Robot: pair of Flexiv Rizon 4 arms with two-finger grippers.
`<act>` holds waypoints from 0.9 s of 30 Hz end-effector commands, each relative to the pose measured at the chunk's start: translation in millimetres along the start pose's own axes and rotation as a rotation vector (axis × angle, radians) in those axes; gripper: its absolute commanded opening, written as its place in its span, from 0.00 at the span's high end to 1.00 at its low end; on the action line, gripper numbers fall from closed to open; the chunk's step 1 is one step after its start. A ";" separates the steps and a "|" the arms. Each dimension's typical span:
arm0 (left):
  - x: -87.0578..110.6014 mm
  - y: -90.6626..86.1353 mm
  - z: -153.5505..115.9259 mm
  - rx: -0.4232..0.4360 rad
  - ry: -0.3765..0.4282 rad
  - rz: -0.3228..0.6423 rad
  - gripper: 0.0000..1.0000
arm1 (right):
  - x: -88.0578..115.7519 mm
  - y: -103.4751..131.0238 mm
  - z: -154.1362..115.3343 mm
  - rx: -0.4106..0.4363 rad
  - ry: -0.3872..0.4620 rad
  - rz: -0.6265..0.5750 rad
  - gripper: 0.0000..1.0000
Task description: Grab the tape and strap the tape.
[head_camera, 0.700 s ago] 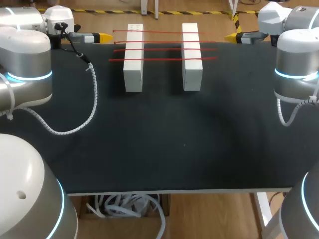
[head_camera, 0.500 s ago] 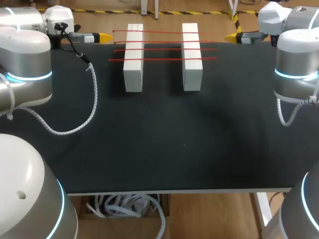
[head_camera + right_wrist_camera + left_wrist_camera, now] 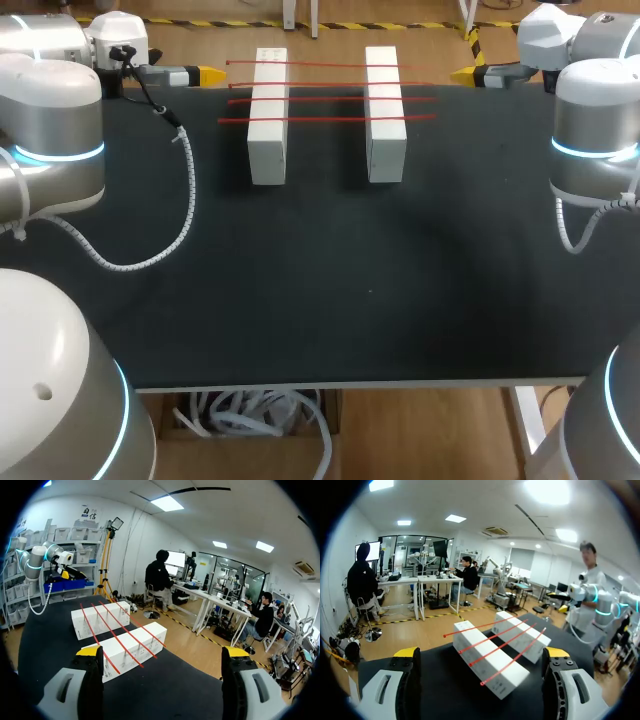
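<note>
A black worktop (image 3: 330, 280) is observed with two items standing on its far part: a left white rectangular block (image 3: 267, 150) and a right white rectangular block (image 3: 385, 150), set parallel with a gap between them. Four thin red tape strips (image 3: 320, 119) are laid across the tops of both blocks, spanning the gap and overhanging at the outer sides.

The left gripper (image 3: 205, 75) is positioned at the far left corner of the worktop, pointed towards the blocks, near the strip ends but apart from them. In the left wrist view its yellow-tipped fingers are seen spread wide with nothing between them, and the blocks and strips lie ahead of it.

The right gripper (image 3: 468, 74) is positioned at the far right corner, likewise pointed inward and apart from the strips. In the right wrist view its fingers are seen spread wide and nothing is gripped.

A white spiral-wrapped cable (image 3: 185, 200) is noted hanging from the left arm above the worktop
</note>
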State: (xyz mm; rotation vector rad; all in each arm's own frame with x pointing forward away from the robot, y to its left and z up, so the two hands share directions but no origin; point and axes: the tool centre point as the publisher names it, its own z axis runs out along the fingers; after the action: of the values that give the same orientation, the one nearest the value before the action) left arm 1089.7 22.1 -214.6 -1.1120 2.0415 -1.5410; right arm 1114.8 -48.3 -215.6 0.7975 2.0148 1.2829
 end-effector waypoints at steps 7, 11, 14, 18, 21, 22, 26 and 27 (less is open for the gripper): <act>-0.5 2.4 1.1 0.010 0.000 0.002 0.00 | -0.6 -0.4 -0.7 -0.001 0.002 0.000 0.00; -0.5 2.4 1.1 0.010 0.000 0.002 0.00 | -0.6 -0.4 -0.7 -0.001 0.002 0.000 0.00; -0.5 2.4 1.1 0.010 0.000 0.002 0.00 | -0.6 -0.4 -0.7 -0.001 0.002 0.000 0.00; -0.5 2.4 1.1 0.010 0.000 0.002 0.00 | -0.6 -0.4 -0.7 -0.001 0.002 0.000 0.00; -1.5 2.8 0.3 0.002 -0.004 0.008 0.00 | -0.6 -0.4 -0.7 -0.001 0.002 0.000 0.00; -1.9 2.9 -0.3 -0.013 0.008 0.019 0.00 | -0.6 -0.4 -0.7 -0.001 0.002 0.000 0.00; 1.2 5.8 -1.0 -0.037 0.047 0.143 0.00 | -0.6 -0.4 -0.7 -0.001 0.002 0.000 0.00; 1.7 6.7 -0.5 -0.029 0.080 0.160 0.00 | -0.6 -0.4 -0.7 -0.001 0.002 0.000 0.00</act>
State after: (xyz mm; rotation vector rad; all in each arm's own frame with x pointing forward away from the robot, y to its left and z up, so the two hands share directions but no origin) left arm 1084.1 17.1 -219.9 -0.9473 2.1158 -1.4718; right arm 1114.8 -48.4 -215.6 0.7976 2.0148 1.2829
